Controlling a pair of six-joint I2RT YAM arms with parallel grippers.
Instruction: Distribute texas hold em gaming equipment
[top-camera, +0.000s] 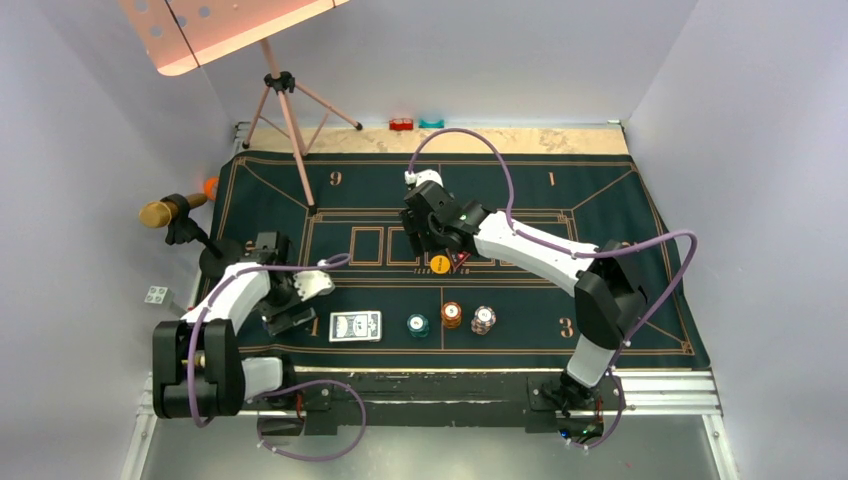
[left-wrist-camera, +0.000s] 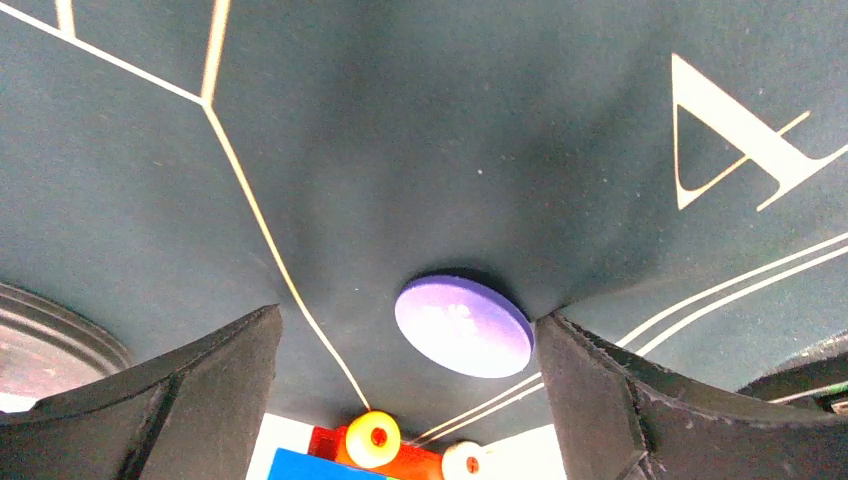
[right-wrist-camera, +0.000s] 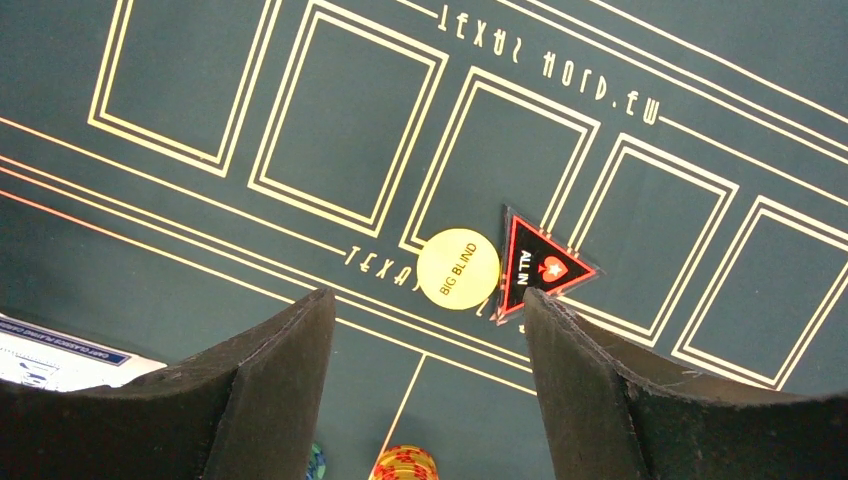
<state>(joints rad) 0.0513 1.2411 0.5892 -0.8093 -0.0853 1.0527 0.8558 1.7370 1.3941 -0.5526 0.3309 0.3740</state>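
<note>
Nearest, beside the cards (top-camera: 355, 326) and chip stacks (top-camera: 452, 315), the left claw (left-wrist-camera: 408, 330) gapes wide around a thin purple disc (left-wrist-camera: 463, 326) lying flat on the mat (left-wrist-camera: 400, 120), likely light and slippery, best pinched across its rim; farther out, the right claw (right-wrist-camera: 425, 310) hangs open, empty, over the yellow disc (right-wrist-camera: 458, 269).

The overhead camera is standing above and behind the arm bases, looking down and forward, and is taking in the whole green felt mat (top-camera: 600, 190) from a distance. The left wrist camera is sitting very close to the mat, facing a purple disc (left-wrist-camera: 463, 325). The right wrist camera is hanging higher, looking down on the yellow disc (right-wrist-camera: 458, 269) and red triangle marker (right-wrist-camera: 540, 265). The overhead view is sharing both of these with it.
</note>
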